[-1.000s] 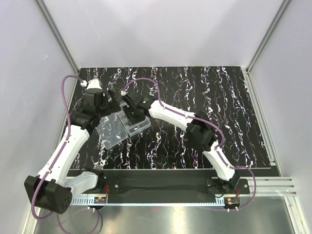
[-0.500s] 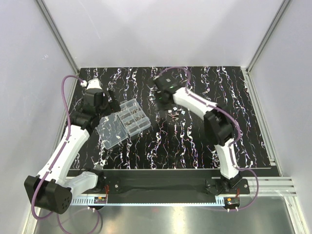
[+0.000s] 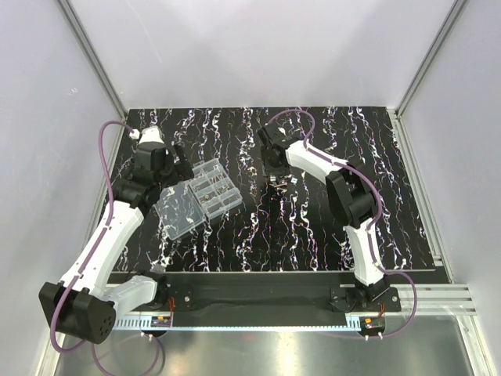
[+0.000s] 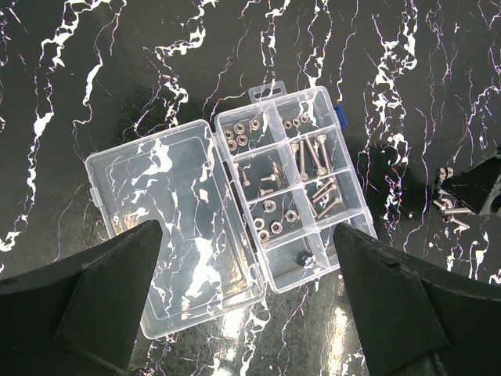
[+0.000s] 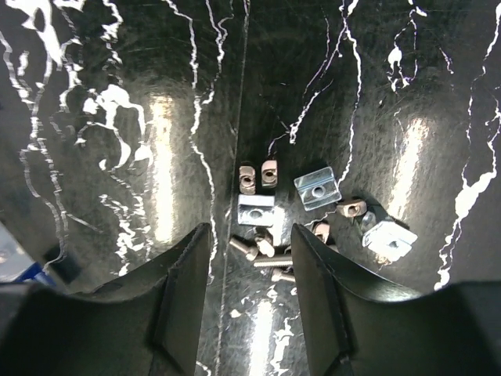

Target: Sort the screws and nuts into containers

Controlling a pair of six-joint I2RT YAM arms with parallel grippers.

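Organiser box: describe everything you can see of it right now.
The organiser box is clear plastic, lying flat on the black marbled tabletop with its hinged lid swung open beside it. Dividers form eight small compartments in two columns; several hold nuts or screws. A blue clasp shows at one edge. Nothing else touches it.

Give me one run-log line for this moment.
left gripper open above organiser box | lid open | right gripper open over loose screws, nuts

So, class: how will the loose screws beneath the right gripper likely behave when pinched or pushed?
The screws look round-shanked, so they would probably roll if nudged. The glossy tabletop suggests easy sliding. They lie crowded among flat nuts, so a pinch may catch neighbours.
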